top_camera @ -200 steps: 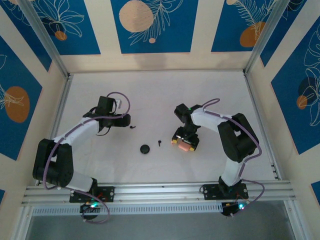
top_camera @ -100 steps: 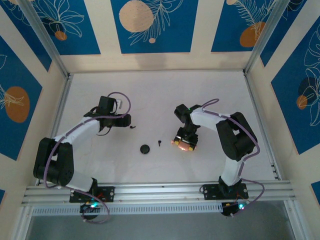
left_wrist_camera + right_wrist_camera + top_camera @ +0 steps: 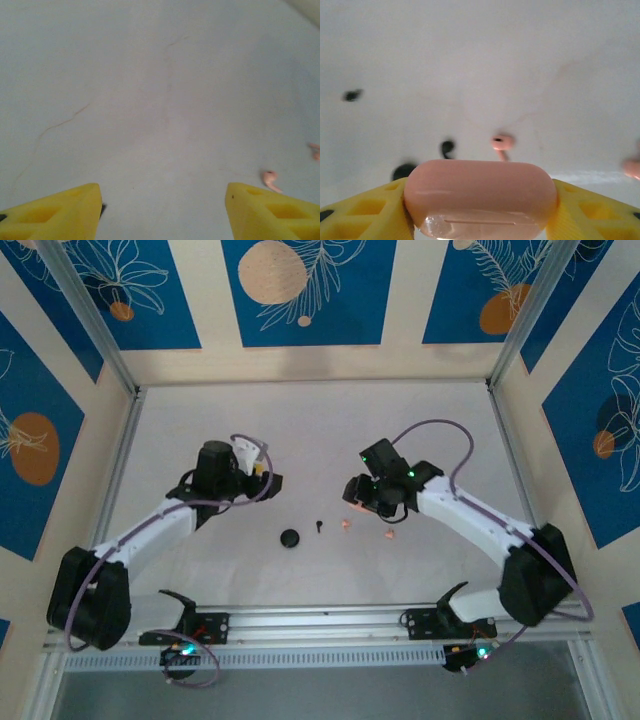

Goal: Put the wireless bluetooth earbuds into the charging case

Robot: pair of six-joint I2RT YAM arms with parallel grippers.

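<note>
White table (image 3: 300, 420) — right hand (image 3: 480, 202) clamps the pink case (image 3: 480, 187), left hand (image 3: 162, 210) gapes empty — earbuds (image 3: 347, 524) lie loose nearby.

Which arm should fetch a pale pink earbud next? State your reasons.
Left. The left tool stands open and empty, with a tiny pale pink stemmed earbud lying just ahead of it. The right tool is clamped on the rounded pale pink charging case.

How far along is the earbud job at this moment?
Done: no earbud visibly seated yet. In hand: the right pincer clamps the pink case. Remaining: pink earbuds and a black earbud lie loose on the table, near the black case; the left pincer is open.
</note>
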